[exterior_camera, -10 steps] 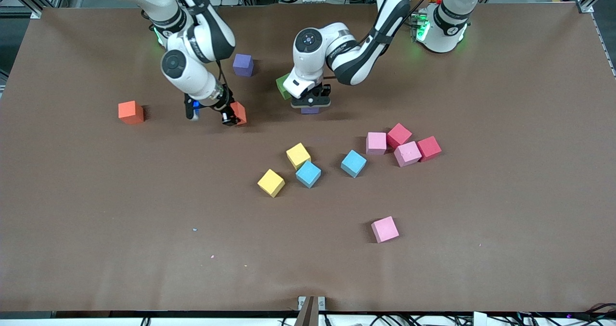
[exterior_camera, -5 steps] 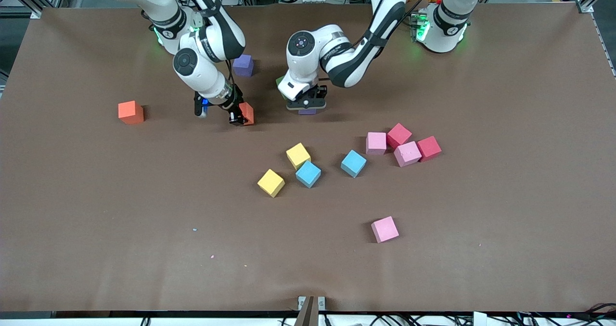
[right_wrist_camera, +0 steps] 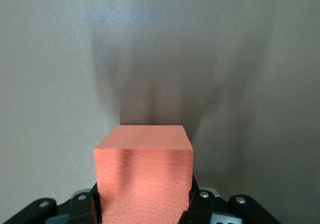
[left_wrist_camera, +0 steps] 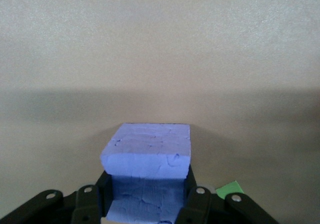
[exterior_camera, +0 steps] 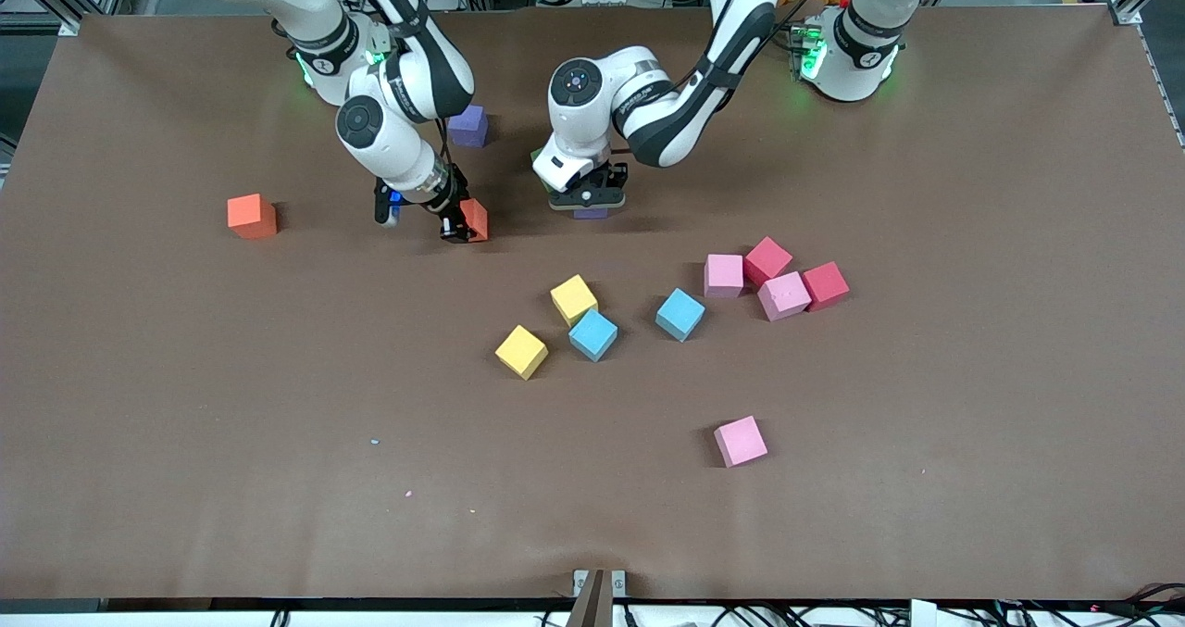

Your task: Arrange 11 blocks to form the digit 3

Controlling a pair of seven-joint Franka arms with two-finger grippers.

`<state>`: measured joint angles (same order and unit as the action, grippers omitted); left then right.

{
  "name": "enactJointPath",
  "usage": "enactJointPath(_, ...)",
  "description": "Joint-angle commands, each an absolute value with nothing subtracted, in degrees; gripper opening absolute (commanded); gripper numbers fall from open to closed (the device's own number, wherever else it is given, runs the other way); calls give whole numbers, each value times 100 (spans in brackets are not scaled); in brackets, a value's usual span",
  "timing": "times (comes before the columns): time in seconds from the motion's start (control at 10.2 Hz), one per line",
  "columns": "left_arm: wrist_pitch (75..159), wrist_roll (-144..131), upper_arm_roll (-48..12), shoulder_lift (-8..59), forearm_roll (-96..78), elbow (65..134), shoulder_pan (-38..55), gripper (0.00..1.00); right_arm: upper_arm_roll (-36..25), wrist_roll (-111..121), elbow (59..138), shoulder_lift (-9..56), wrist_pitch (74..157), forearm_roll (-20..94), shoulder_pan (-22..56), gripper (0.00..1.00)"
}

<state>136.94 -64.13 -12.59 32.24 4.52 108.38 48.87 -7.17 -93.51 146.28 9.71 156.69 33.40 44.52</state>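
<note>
**Both grippers loaded, digit not yet begun**

I have the left gripper (exterior_camera: 587, 203) clamped on a purple block (left_wrist_camera: 148, 159), low over the desk (exterior_camera: 185, 405) beside the green block (exterior_camera: 540, 162). The right gripper (exterior_camera: 451, 220) is clamped on an orange block (right_wrist_camera: 143, 176). My guess is both hold cubes ready to seed the figure where bare desk lies between them.

No digit 3 exists yet. From the desk's centre in the front view, the yellow (exterior_camera: 574, 299) and light blue blocks (exterior_camera: 592, 334) sit about centre, the pink and red cluster (exterior_camera: 776, 279) toward 3 o'clock, a lone pink (exterior_camera: 740, 441) toward 5, another orange (exterior_camera: 252, 216) toward 9, a second purple (exterior_camera: 468, 125) toward 11.
</note>
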Motion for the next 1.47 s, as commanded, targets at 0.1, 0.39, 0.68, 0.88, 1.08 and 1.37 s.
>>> enactJointPath(0.1,13623,-6416,-1160,3463,545,10626,4992,52,-738,-9387,14660,967,15750,3507,4535,0)
enactJointPath(0.39,13623,-6416,-1160,3463,554,10600,5010,100,-738,-9404,14660,967,15741,3507,4535,0)
enactJointPath(0.68,13458,-6442,-1151,3245,536,10608,4984,100,-729,-9413,14660,958,15741,3507,4535,0)
enactJointPath(0.88,13045,-6442,-1134,2902,527,10600,4957,100,-729,-9588,14643,958,15741,3507,4579,0)
enactJointPath(1.08,12649,-6451,-1134,2577,527,10617,4800,100,-729,-9693,14625,949,15741,3516,4684,0)
enactJointPath(1.37,12209,-6355,-1151,2119,510,10626,4204,100,-729,-10193,14485,958,15785,3516,5026,0)
